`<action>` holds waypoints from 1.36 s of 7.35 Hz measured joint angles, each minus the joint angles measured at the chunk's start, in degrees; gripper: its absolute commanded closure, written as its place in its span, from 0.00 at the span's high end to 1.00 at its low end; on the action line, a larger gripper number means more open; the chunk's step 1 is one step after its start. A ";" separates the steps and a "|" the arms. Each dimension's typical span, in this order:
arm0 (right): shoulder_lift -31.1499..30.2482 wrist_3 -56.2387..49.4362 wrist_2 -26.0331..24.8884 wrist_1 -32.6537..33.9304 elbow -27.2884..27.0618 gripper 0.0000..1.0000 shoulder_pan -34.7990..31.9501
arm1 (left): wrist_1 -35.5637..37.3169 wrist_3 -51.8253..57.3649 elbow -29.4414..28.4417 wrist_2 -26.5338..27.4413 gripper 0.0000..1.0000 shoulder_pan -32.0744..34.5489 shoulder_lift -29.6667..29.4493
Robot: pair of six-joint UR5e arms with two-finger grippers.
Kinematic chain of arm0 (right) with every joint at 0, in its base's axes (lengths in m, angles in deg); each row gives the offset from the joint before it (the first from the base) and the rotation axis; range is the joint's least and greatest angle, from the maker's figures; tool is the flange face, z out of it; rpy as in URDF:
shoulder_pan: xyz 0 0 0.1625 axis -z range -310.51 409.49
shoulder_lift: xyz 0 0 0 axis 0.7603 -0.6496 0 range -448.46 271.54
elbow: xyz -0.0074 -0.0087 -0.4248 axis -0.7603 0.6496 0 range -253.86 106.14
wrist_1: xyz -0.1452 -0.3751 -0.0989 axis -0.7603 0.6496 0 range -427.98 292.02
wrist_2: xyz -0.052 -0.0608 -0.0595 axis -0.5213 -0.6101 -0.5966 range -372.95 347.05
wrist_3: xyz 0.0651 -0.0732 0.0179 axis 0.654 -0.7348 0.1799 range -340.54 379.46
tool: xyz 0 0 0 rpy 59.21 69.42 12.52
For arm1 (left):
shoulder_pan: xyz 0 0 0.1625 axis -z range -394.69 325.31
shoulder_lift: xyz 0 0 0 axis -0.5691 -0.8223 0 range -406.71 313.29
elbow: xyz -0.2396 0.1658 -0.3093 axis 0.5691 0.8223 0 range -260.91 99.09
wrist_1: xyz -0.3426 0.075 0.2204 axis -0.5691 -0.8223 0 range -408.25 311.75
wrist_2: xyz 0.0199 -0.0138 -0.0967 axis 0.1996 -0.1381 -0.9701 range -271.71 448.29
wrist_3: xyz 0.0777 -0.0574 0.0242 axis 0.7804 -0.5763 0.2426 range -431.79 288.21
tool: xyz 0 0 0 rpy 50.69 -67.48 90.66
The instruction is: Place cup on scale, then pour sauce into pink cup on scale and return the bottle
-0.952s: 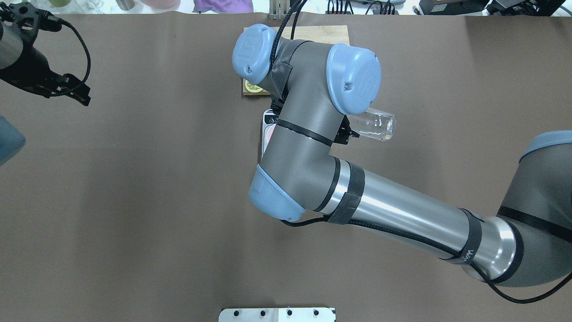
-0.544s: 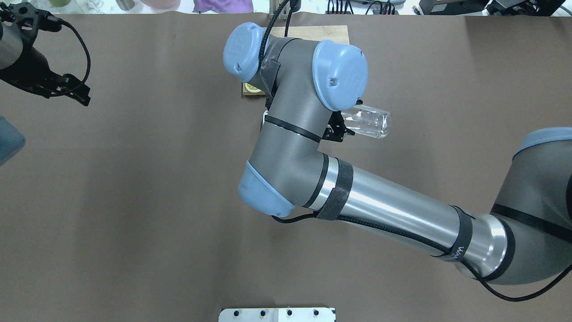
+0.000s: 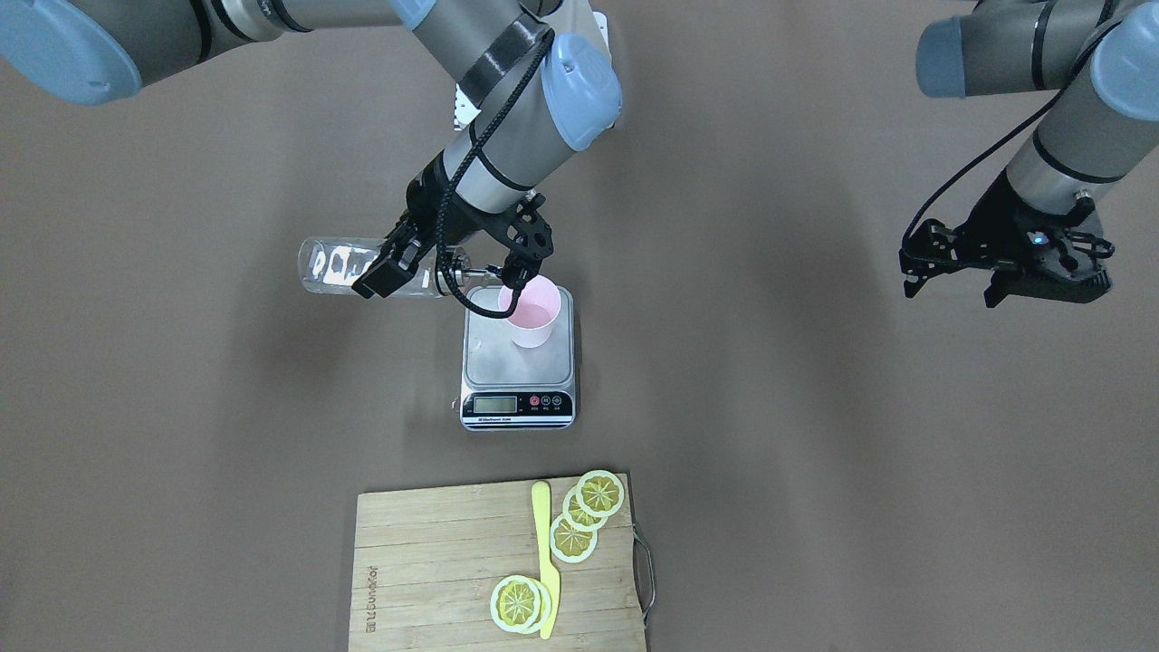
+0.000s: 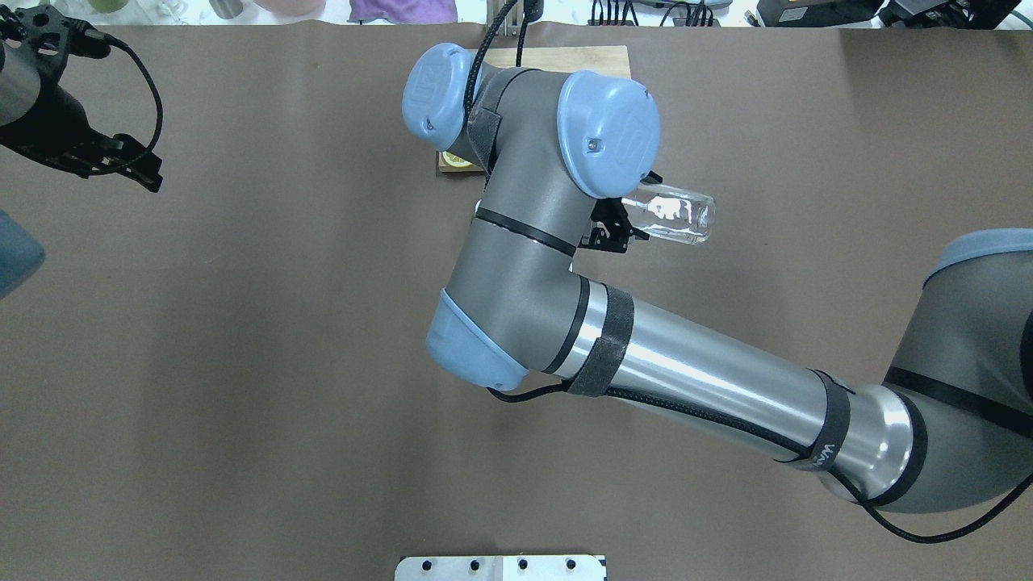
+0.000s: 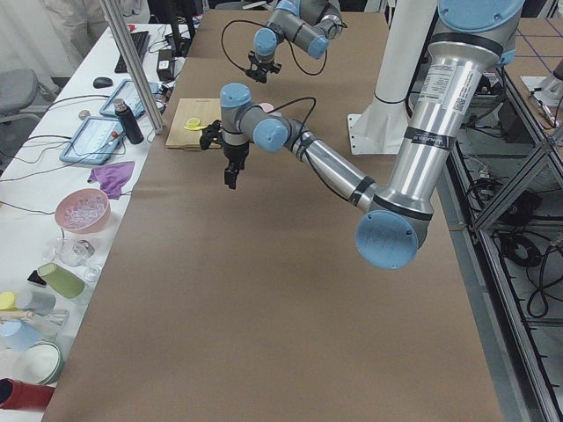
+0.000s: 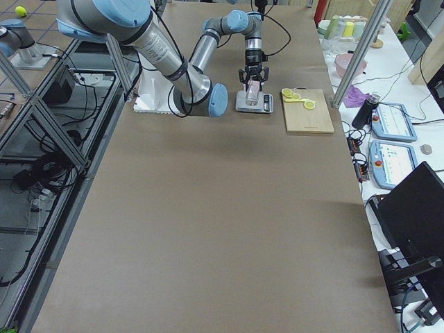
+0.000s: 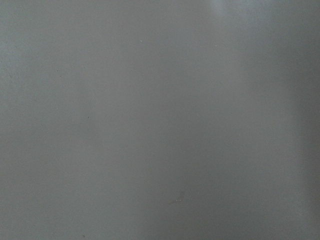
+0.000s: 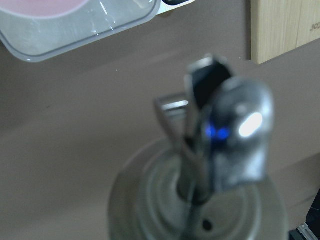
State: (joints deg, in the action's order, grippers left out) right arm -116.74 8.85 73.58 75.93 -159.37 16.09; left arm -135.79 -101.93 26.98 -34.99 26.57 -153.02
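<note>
right end effector (image 3: pixel 400 267) grips bottle (image 3: pixel 330 264) level, spout near cup (image 3: pixel 532 315) rim; left end effector (image 3: pixel 951 282) spread.

front camera opposite overhead, both showing bottle (image 3: pixel 326 264)

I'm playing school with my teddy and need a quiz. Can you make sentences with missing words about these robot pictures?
1. The pink cup stands on the kitchen ____.
2. The right gripper holds a clear glass ____ on its side.
3. On the cutting board, the knife beside the lemon slices is coloured ____.

Missing words: scale; bottle; yellow.
</note>
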 measured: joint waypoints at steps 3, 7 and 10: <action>1.77 -0.10 -0.79 3.24 0.87 0.59 0.00 | 0.00 0.08 0.05 0.05 0.93 0.00 0.37; 1.81 -0.11 -1.08 4.16 2.82 0.58 0.03 | 0.00 0.11 -0.04 -0.02 0.93 0.00 0.40; 3.06 -0.09 -1.19 5.06 4.59 0.59 0.20 | 0.00 0.09 -0.02 -0.01 0.93 0.00 0.40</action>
State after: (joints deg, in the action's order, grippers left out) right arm -113.68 8.76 72.39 80.99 -154.79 16.29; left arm -135.79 -101.84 26.96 -35.00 26.57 -152.62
